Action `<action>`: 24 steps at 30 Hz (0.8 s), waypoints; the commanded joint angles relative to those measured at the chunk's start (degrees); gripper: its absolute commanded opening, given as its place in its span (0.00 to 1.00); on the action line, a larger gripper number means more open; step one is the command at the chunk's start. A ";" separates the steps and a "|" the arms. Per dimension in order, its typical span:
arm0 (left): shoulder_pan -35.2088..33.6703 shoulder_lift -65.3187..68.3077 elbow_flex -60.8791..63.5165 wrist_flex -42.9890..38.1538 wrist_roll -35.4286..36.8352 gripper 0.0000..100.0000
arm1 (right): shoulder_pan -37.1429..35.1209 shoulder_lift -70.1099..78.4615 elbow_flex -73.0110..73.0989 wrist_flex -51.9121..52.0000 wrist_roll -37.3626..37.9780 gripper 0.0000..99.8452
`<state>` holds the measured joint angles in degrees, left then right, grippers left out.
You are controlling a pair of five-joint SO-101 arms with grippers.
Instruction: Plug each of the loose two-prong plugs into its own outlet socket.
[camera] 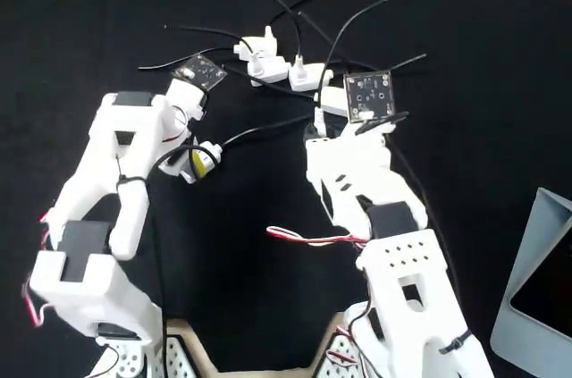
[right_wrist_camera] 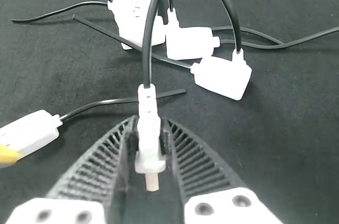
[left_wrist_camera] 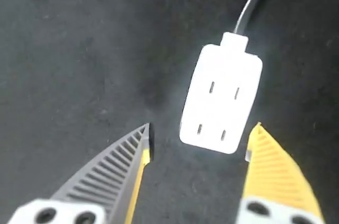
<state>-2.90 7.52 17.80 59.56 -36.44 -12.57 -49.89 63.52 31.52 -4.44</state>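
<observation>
Evidently light and stiff, the white plastic two-prong plug (right_wrist_camera: pixel 149 144) sat clenched by its body in the right claw (right_wrist_camera: pixel 148 122), the left claw (left_wrist_camera: pixel 202 127) released around a white socket block (left_wrist_camera: pixel 222 97).

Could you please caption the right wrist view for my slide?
Right tool holds a white two-prong plug by its body, cord trailing across the black cloth.

Bright, even light; the white socket (left_wrist_camera: pixel 222 99) glares against the black table (camera: pixel 500 56).
</observation>
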 commanded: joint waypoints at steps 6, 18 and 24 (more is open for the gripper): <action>6.46 3.78 -0.84 -1.58 -1.76 0.19 | 0.53 -1.80 -0.40 0.18 -0.18 0.01; 15.08 3.16 0.13 0.09 1.32 0.16 | 0.70 -1.80 -0.40 0.26 -0.18 0.01; 13.32 -5.80 2.95 2.55 2.81 0.28 | 0.79 -1.80 -0.40 0.26 -0.18 0.01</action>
<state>10.90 9.54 19.56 59.56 -35.30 -12.57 -49.89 63.52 31.52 -4.44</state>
